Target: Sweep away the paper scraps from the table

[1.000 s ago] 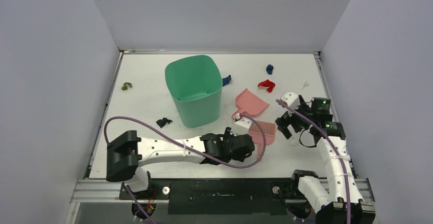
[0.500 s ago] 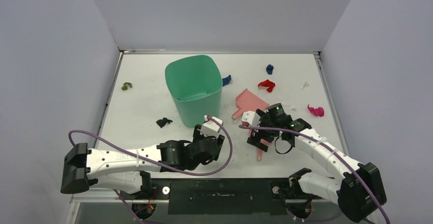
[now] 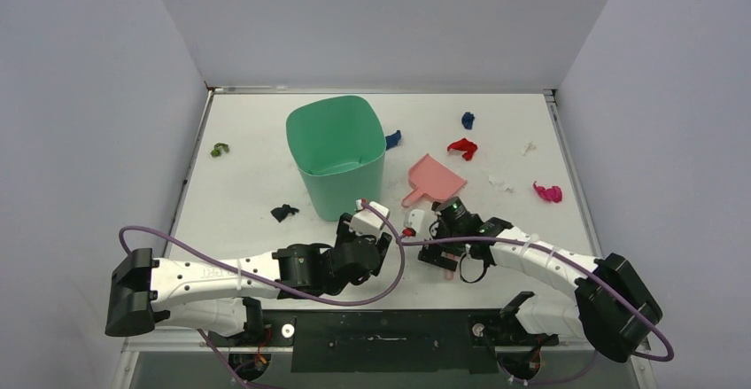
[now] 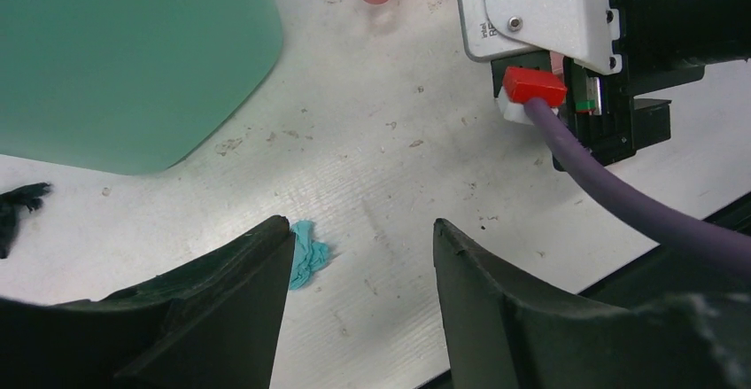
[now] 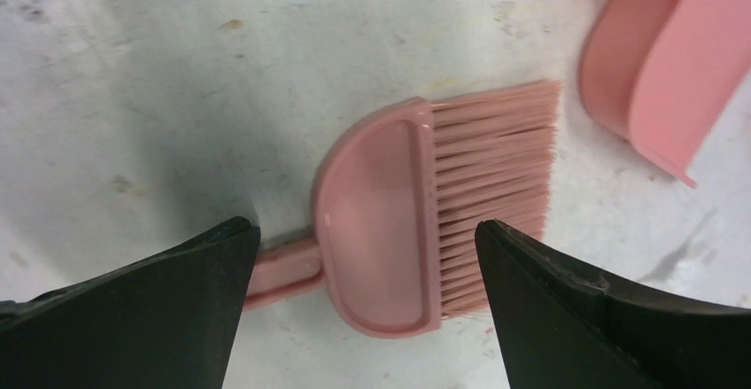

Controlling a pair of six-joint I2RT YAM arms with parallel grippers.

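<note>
- While the paper scraps are all small, they're scattered pretty much everywhere on the tabletop [image 3: 248, 176]: an olive scrap [image 3: 219, 150] near the left edge, a black scrap [image 3: 283, 213] just left of the green bin [image 3: 336, 154], a dark blue scrap [image 3: 393, 138] right beside the bin on its other side, another blue scrap [image 3: 468, 120] and a red scrap [image 3: 461, 148] farther right toward the back, and a magenta scrap [image 3: 547, 192] near the right edge.
- One teal scrap [image 4: 307, 253] shows up in the left wrist view, lying just beside one finger of the left claw [image 4: 361, 227].
- That green bin stands upright, middle-back of the tabletop.
- Pink dustpan [image 3: 436, 179] lies flat to the bin's right, handle pointing near-left.
- Pink brush [image 5: 381, 221] lies flat close to the dustpan, bristles toward it.
- Right claw [image 5: 363, 225] hangs right over the brush head, fingers spread wide on either side, not clamped on it.
- Left claw is apart too, nothing between its fingers, well above the tabletop in front of the bin, close to the right claw.
</note>
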